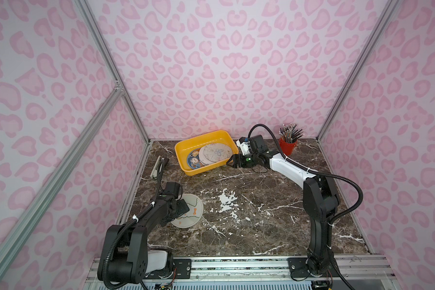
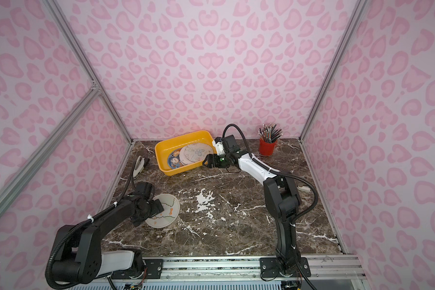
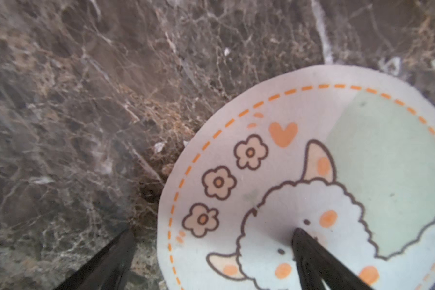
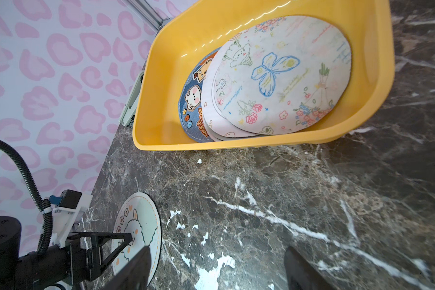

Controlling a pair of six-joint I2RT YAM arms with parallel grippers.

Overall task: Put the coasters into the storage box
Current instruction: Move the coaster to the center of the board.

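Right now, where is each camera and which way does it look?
Top views: overhead, looking down and forward at the marble table; left arm, right arm show.
Left wrist: on its arm, facing the sheep coaster; left gripper shows.
Right wrist: on its arm, facing the yellow storage box; right gripper shows.
Shared: all see the sheep coaster.

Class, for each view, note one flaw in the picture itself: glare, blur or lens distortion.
In both top views the wide lens splays the frame posts outward. In the left wrist view the marble table looks soft while the sheep coaster is crisp. In the right wrist view glare streaks the storage box wall, and the right hand shows dark, blurred fingers.
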